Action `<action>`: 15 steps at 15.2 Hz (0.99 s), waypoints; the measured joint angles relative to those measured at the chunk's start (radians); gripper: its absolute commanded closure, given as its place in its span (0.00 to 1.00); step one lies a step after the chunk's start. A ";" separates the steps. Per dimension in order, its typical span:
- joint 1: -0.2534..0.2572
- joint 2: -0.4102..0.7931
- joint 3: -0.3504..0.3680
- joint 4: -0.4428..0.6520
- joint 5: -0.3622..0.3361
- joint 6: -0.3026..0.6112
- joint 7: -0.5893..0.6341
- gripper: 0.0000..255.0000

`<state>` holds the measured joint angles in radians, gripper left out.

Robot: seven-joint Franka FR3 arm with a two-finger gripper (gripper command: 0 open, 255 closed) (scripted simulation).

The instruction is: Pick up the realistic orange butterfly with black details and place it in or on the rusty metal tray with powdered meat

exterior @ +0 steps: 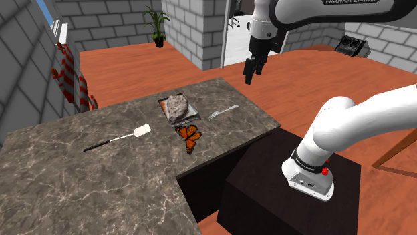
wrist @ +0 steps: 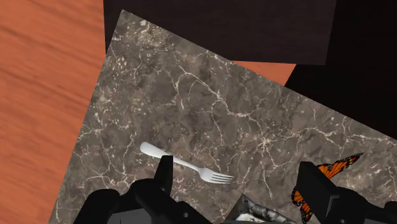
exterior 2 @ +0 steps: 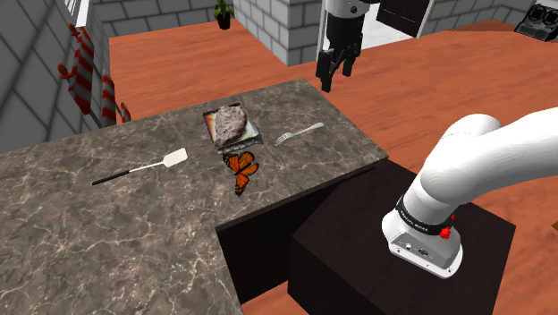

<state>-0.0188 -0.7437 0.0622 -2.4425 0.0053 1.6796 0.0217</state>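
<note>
Marbled counter (exterior: 80, 187): butterfly (exterior: 190, 136) well below hand (exterior: 249, 79)

You can read one brand name, "FRANKA EMIKA", pale capitals, printed on a black panel of the white arm (exterior: 314, 13), along its upper link, at the shoulder view's top edge, letter tops cut by the frame

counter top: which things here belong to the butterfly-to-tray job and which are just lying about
Job: orange butterfly with black veins; brown flat tray holding a grey lump; black two-finger gripper, open.
Lying about: silver fork; white spatula with thin dark handle.
</note>
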 measured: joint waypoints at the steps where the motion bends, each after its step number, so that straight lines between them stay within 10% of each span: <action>1: 0.000 0.000 0.000 0.000 0.000 0.000 0.000 0.00; 15: 0.030 0.387 0.250 0.052 -0.065 0.339 0.249 0.00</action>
<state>0.0116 -0.3564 0.3119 -2.3905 -0.0594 2.0187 0.2707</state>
